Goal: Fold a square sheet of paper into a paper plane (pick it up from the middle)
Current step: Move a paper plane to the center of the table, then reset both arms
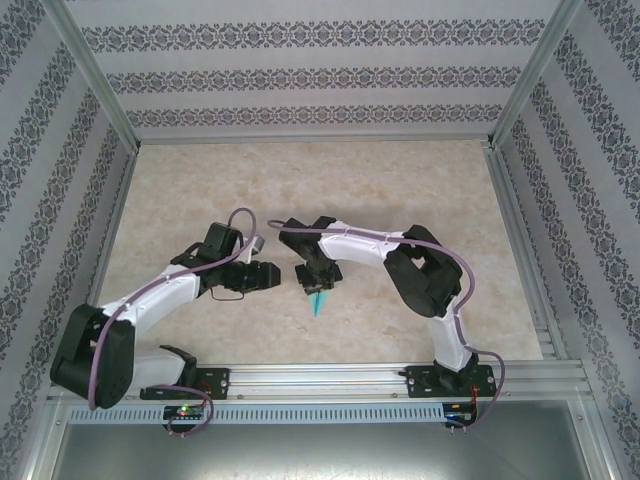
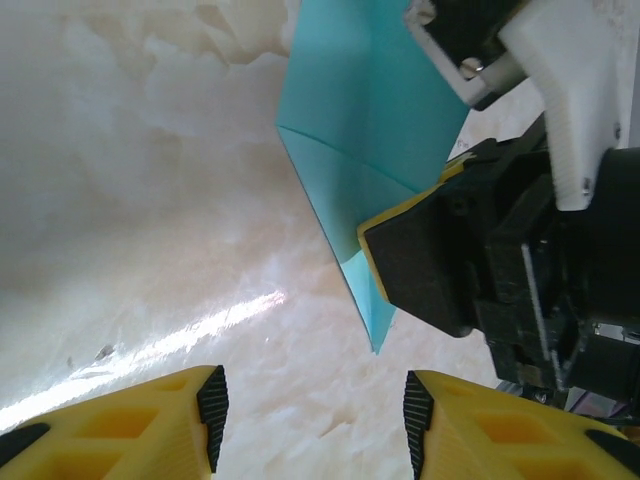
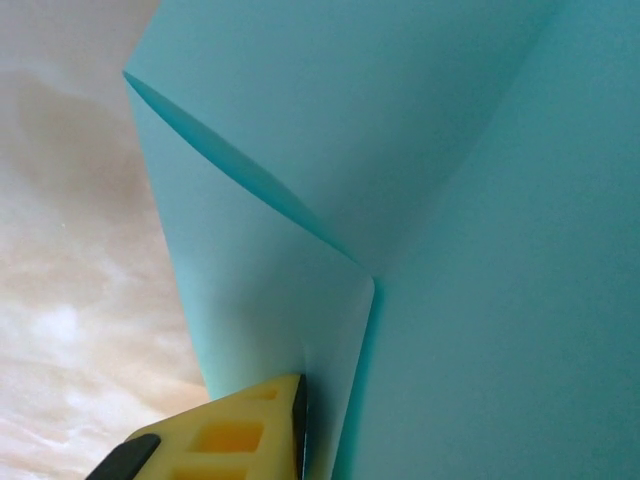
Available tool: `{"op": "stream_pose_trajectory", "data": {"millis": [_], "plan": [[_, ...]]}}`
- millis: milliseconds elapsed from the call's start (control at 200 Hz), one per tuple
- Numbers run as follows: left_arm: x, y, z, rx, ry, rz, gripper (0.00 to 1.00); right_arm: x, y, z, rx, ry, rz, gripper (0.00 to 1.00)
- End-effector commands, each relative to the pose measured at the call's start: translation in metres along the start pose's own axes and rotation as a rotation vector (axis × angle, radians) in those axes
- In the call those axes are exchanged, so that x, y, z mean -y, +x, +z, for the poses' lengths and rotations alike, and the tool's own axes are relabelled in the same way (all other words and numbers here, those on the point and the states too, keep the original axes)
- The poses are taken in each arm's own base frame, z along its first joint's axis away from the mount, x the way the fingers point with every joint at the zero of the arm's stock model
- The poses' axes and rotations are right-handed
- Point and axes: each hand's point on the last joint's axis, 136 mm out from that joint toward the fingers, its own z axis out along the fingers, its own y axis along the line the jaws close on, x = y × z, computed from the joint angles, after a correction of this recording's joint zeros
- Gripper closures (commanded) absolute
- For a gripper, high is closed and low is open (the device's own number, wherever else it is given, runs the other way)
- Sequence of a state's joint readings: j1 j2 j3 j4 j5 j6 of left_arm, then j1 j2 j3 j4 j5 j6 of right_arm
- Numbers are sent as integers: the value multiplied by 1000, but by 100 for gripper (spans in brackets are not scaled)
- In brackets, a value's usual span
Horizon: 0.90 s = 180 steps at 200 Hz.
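The right end effector (image 1: 318, 284) pinches the paper plane (image 1: 320, 302), likely to keep its folds shut; the tip sticks out past it. Just beside it, the left end effector (image 2: 312, 405) is spread and empty, maybe ready to help.

Bright, even diffuse light, shadows faint. Glare streak on the table (image 2: 200, 325); close-up paper plane (image 3: 450, 200) slightly soft.

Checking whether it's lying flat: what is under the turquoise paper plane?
The paper plane, pinched by the right gripper, has marbled table showing beside its tip. The table directly beneath it is covered by the paper, so contact cannot be judged.
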<state>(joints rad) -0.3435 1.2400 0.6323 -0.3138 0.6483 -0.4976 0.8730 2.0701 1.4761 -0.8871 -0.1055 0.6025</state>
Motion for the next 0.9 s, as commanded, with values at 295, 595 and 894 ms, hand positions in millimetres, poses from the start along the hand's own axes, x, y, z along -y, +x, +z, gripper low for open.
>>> {"op": "stream_pose_trajectory", "data": {"millis": [295, 595, 894], "plan": [[-22, 1, -19, 21, -111, -37, 46, -32, 10, -9, 4, -63, -71, 85], [-20, -13, -20, 29, -127, -8, 36, -28, 8, -38, 56, -93, -47, 72], [-22, -44, -43, 124, -259, 103, 16, -18, 16, -95, 147, -187, -55, 59]]}}
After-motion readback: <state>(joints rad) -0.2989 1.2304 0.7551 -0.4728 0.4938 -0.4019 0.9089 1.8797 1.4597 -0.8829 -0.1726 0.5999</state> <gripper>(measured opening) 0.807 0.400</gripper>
